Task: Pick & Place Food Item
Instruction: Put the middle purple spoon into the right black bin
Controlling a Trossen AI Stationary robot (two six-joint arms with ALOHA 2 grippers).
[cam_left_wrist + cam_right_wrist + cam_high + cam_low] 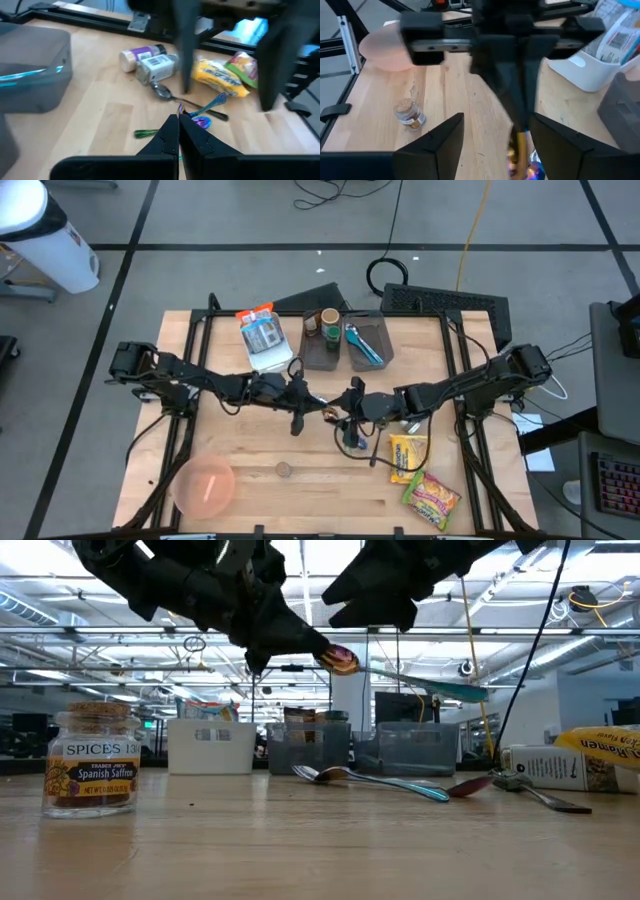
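Observation:
My left gripper (315,645) hangs above the middle of the table, shut on a thin iridescent spoon (420,685). The spoon's gold-purple end (340,660) is at the fingertips and its teal end (470,692) sticks out away from them. My right gripper (497,135) faces the left one (322,402) at close range, a little higher. It is open, and its fingers stand wide on either side of the spoon (520,147) without touching it. Two food packets, one yellow (408,455) and one green-and-red (432,498), lie flat on the table at the near right. My left gripper pinches the spoon's gold-purple end (340,660) between its two fingertips (178,120). The fingers slant slightly downward from the table's left. The spoon is lifted clear of the table and sticks out nearly level toward the right arm, its teal end a little lower.
Below the grippers lie other spoons (370,778) and two small bottles (150,57). A spice jar (284,470) stands near the front. A pink bowl (205,485) is at the near left. Grey bins (345,340) and a white bin (268,345) stand at the back.

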